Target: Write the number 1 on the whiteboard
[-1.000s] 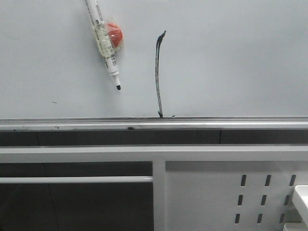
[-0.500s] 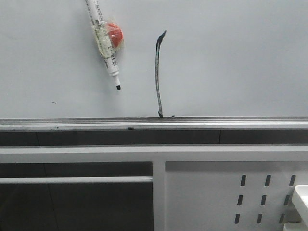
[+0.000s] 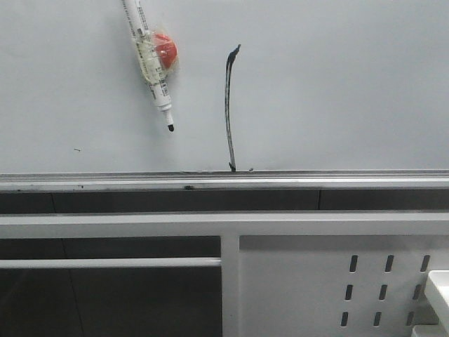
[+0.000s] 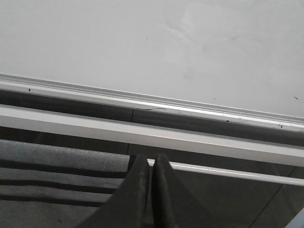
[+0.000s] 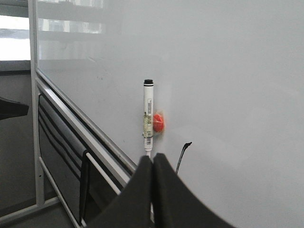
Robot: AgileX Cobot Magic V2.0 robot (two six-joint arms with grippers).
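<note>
The whiteboard (image 3: pixel 337 84) fills the upper front view, with its silver tray edge (image 3: pixel 295 184) along the bottom. The number 1 (image 3: pixel 227 105) is a thin black near-vertical stroke with a small hook at its top; it also shows in the right wrist view (image 5: pixel 183 154). A white marker (image 3: pixel 149 60) hangs tip-down on the board by a red magnet (image 3: pixel 165 49), left of the stroke. My right gripper (image 5: pixel 153 159) is shut and empty, away from the board, facing the marker (image 5: pixel 148 114). My left gripper (image 4: pixel 152 159) is shut and empty, below the tray edge (image 4: pixel 142 99). Neither gripper shows in the front view.
A white perforated metal panel (image 3: pixel 337 281) and white frame bars (image 3: pixel 112 262) stand below the board. A white object's corner (image 3: pixel 440 288) shows at the lower right. The board's left frame post (image 5: pixel 33 95) shows in the right wrist view.
The whole front view has shifted very slightly to the left. The marker and the stroke keep their places on the board.
</note>
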